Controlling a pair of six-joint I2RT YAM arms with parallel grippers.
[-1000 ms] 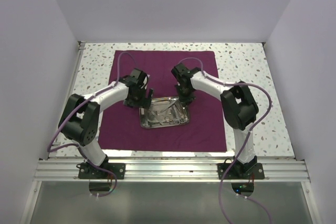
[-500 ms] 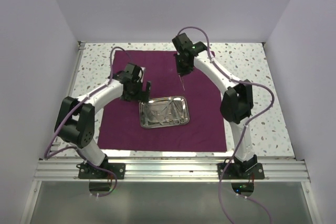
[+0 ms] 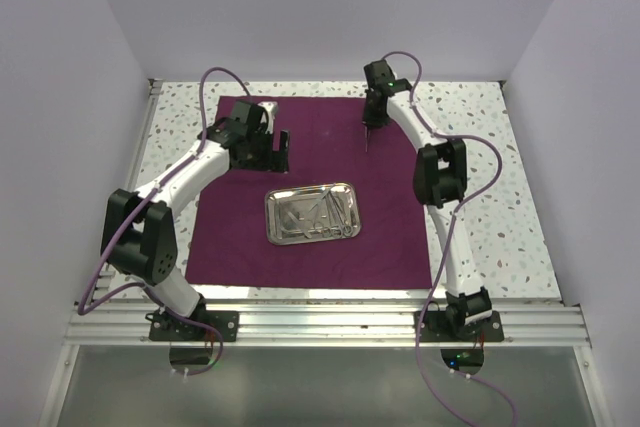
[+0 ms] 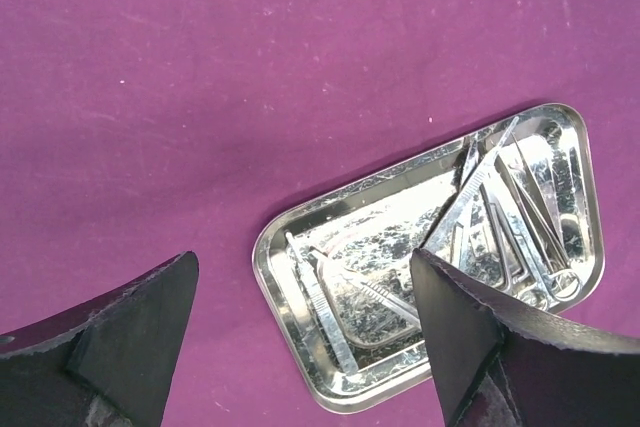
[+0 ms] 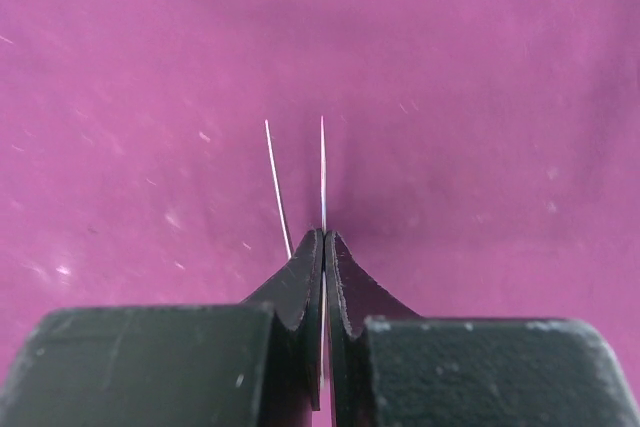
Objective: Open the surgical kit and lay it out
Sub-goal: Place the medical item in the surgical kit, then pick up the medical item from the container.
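The maroon cloth wrap (image 3: 310, 152) lies spread flat on the table. The shiny steel tray (image 3: 313, 213) sits on its middle and holds several thin silver instruments (image 3: 325, 215); tray (image 4: 300, 347) and instruments (image 4: 500, 207) also show in the left wrist view. My left gripper (image 3: 277, 150) is open and empty, above the cloth up and left of the tray. My right gripper (image 3: 368, 132) hovers over the cloth's far right part, shut on thin silver tweezers (image 5: 322, 172) whose two prongs stick out past the fingertips.
The speckled table top (image 3: 470, 147) shows around the cloth. White walls enclose the left, back and right sides. A metal rail (image 3: 320, 325) runs along the near edge by the arm bases.
My right gripper has lifted the tweezers out of the tray and carried them to the far right of the cloth. My left gripper has moved away from the tray, up and left.
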